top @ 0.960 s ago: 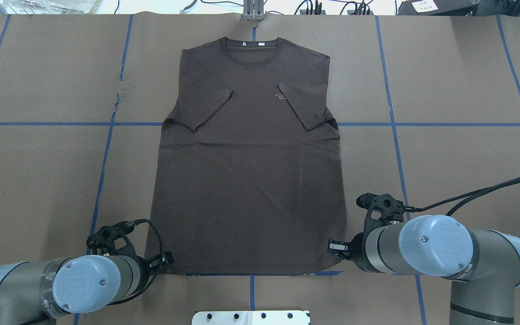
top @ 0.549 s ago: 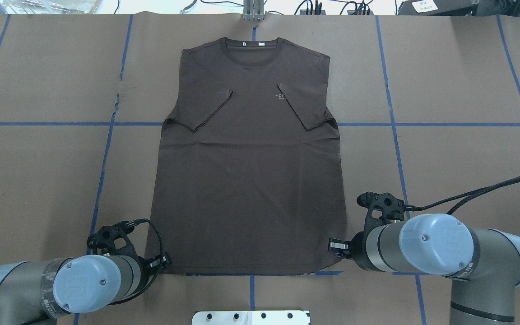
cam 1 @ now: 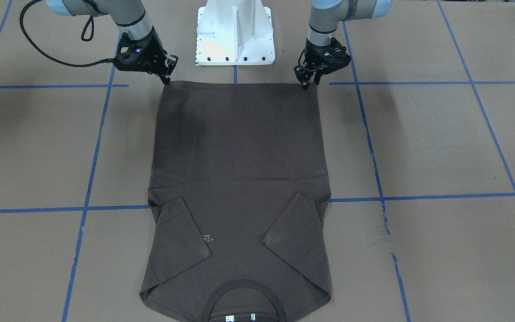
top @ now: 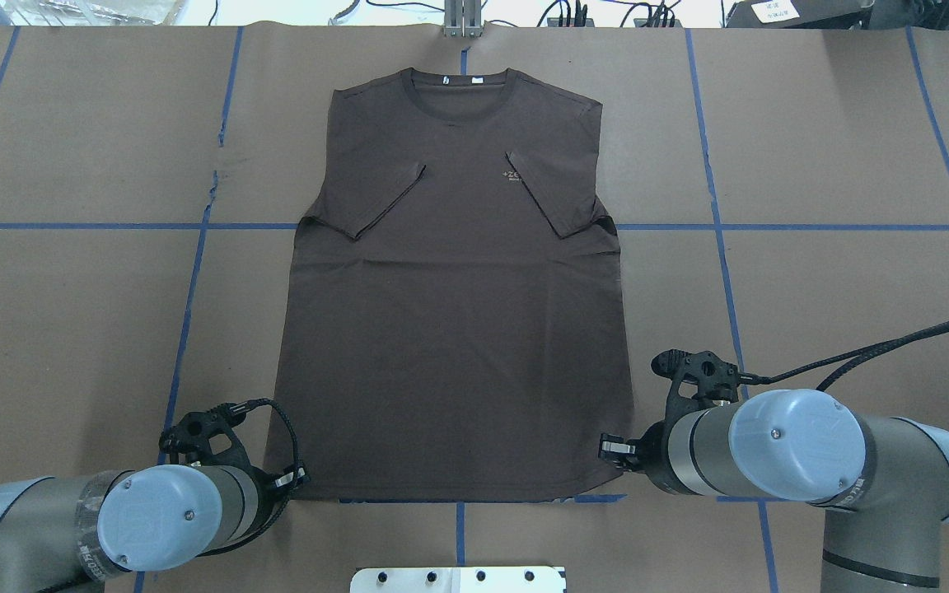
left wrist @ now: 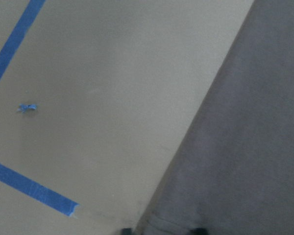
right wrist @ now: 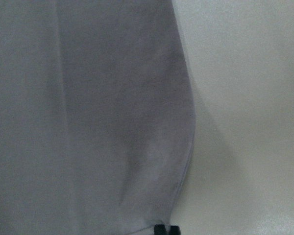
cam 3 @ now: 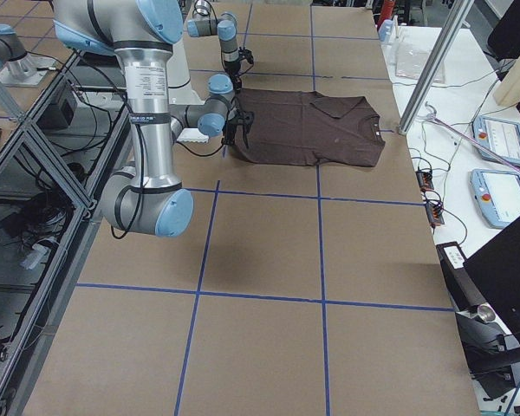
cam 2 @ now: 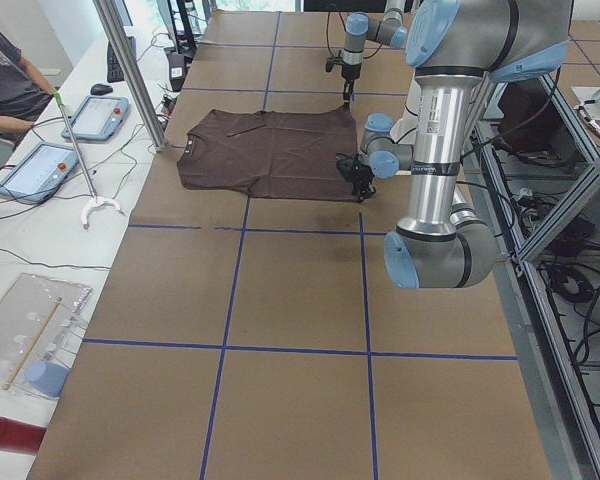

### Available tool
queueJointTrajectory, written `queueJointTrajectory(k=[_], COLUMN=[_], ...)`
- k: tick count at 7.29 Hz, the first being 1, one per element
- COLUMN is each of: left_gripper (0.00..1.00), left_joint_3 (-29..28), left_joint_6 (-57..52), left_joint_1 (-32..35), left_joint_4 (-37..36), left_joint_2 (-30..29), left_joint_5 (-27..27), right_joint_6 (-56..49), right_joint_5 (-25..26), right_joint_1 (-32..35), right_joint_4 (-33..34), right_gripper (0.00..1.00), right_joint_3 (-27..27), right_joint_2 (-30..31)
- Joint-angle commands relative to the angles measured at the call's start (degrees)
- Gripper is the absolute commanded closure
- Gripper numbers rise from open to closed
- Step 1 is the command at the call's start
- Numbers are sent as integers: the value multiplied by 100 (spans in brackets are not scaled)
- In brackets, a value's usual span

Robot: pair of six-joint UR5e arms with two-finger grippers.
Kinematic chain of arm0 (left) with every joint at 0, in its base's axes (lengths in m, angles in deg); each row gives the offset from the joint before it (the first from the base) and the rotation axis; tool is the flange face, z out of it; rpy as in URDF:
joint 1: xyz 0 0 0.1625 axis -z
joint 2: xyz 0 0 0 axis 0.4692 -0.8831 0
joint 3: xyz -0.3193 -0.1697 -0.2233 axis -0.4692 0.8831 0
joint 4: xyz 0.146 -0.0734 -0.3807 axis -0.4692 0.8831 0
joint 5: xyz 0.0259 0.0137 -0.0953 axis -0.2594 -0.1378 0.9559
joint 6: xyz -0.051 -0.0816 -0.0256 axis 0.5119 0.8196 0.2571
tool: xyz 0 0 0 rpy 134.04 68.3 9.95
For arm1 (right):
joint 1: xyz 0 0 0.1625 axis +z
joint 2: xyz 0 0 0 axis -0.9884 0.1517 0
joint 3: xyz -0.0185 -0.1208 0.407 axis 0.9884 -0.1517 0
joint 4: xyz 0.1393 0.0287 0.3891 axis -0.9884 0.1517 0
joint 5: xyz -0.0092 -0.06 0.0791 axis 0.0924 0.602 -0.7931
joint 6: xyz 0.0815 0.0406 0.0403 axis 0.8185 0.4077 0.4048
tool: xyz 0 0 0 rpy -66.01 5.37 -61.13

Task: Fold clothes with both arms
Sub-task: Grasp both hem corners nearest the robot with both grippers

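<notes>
Hardly anything had shifted in the last second: you could see only that the left end effector (cam 1: 310, 83) had drawn its fingertips closer together, while the right end effector (cam 1: 167, 79) and the T-shirt (top: 450, 329) lay as before. The T-shirt was spread flat on the brown desk (top: 71, 313), chest up, with its collar (top: 458, 82) on the side far from the robot, its hem on the near side, and both short sleeves folded inward over the chest. Your left end effector sat at the hem corner on its side with its fingertips (left wrist: 198, 231) apart and the corner of the cloth lying between them. Your right end effector sat at the opposite hem corner, its fingertips (right wrist: 160, 229) drawn together at the very edge of the cloth, clamped on the T-shirt as far as the wrist view showed. Blue tape lines (top: 186, 329) crossed the desk, and the white base (cam 1: 235, 31) stood just behind the hem.
</notes>
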Motion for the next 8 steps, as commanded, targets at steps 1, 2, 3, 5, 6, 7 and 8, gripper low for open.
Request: queueJointTrajectory(k=[1,2,3,5,6,7,8], left_gripper=[100,100,100,100,100,100,100], left_joint_3=[50,59,128,514,698,1057,1409], left_joint_6=[1,1,-8,-51,-156,-253,-184], left_joint_1=[10,19,45,71,63,45,-42], left_joint_4=[-7,-7,-16,-95,-391,-820,-1051], left_joint_2=[-16,-25,-34,36,37,11,71], left_joint_5=[9,9,26,18,44,44,53], right_joint_6=[0,0,0,-9,-9,-9,-9], right_joint_5=[0,-35,-87,-350,-465,-553,-719], right_joint_1=[6,23,67,234,243,243,235], right_joint_4=[5,-4,-4,5,5,5,5], right_gripper=[100,100,100,100,100,100,100], right_joint_3=[0,0,9,262,508,815,1070], right_joint_2=[0,9,9,114,288,525,736])
